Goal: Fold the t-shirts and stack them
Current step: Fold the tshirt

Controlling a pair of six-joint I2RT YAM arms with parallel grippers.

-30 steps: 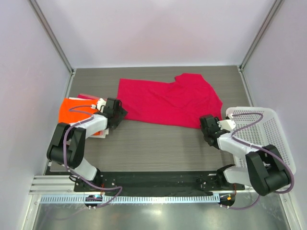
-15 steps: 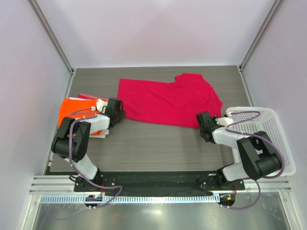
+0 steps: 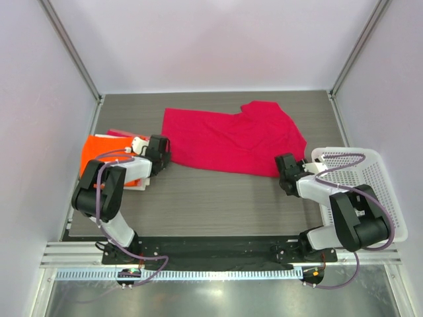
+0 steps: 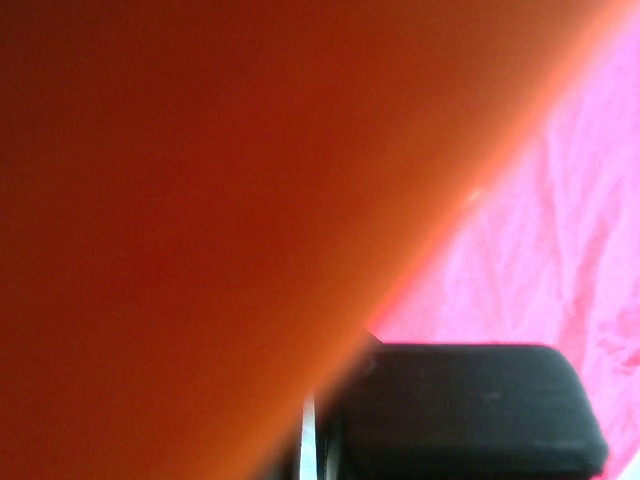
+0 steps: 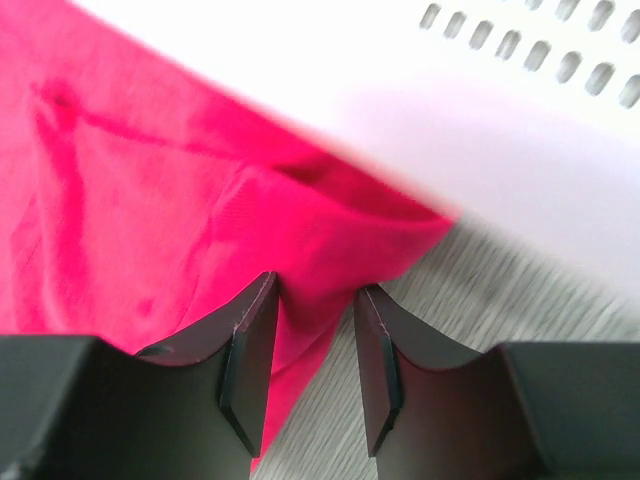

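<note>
Two shirts in clear sight; the fold is already begun.

Item: red shirt (image 3: 225, 135). Lying flat and folded in half lengthwise on the tabletop (image 3: 218, 198), toward the back, rumpled at its far-right sleeve.

Item: orange shirt (image 3: 98, 153). At the left edge, just beside the red shirt's near-left corner.

Left end effector (image 3: 158, 152): fingers together, low at that near-left corner. Its wrist view is swamped by orange blur, so whether it pinches red cloth, orange cloth or nothing cannot be told.

Right end effector (image 3: 285, 173): fingers apart, with the near-right corner's fold lying between them and not visibly pinched. The white basket (image 3: 383, 198) is just beside it.

Hazards, as judged:
- A lift with only one corner gripped would drag the red shirt askew.
- A left pinch that catches orange cloth would pull the orange shirt along.
- The right end effector could slip off the thin hem, or nudge the basket wall.
</note>
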